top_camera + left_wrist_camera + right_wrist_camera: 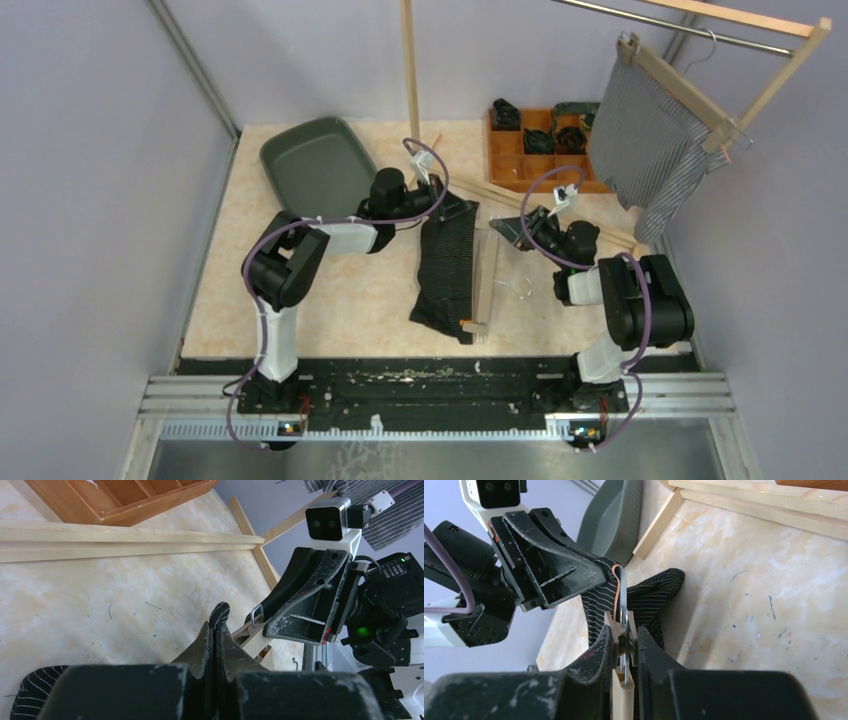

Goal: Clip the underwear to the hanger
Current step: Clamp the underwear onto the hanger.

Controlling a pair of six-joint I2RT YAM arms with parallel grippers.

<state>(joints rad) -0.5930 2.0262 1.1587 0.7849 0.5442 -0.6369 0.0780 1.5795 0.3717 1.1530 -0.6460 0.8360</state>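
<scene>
Left gripper [214, 626] is clamped right down, jaws pressed together with a pinch of the underwear [447, 262] poking out past the tips. Right gripper [625, 639] is nearly closed too, squeezing the clip [620, 597] at one end of the hanger [486, 288], so both hands are busy. The two sets of tips sit just beside each other above the table [340, 300]. The rest of the garment drapes down from the left pinch onto the tabletop, right next to the hanger bar.

Handling-wise, the underwear looks light and limp. It's dark knit with thin pale pinstripes and zero stiffness, so I'd expect it to sag anywhere it isn't held. Grab it by an edge, which seems to be where it's pinched now. A shallow pinch could slip, I reckon.

Hanger looks like pale wood, slim and rigid, with a metal spring clip that has an orange-edged lip. I'd take that by the clip's tail so the mouth faces the cloth.
</scene>
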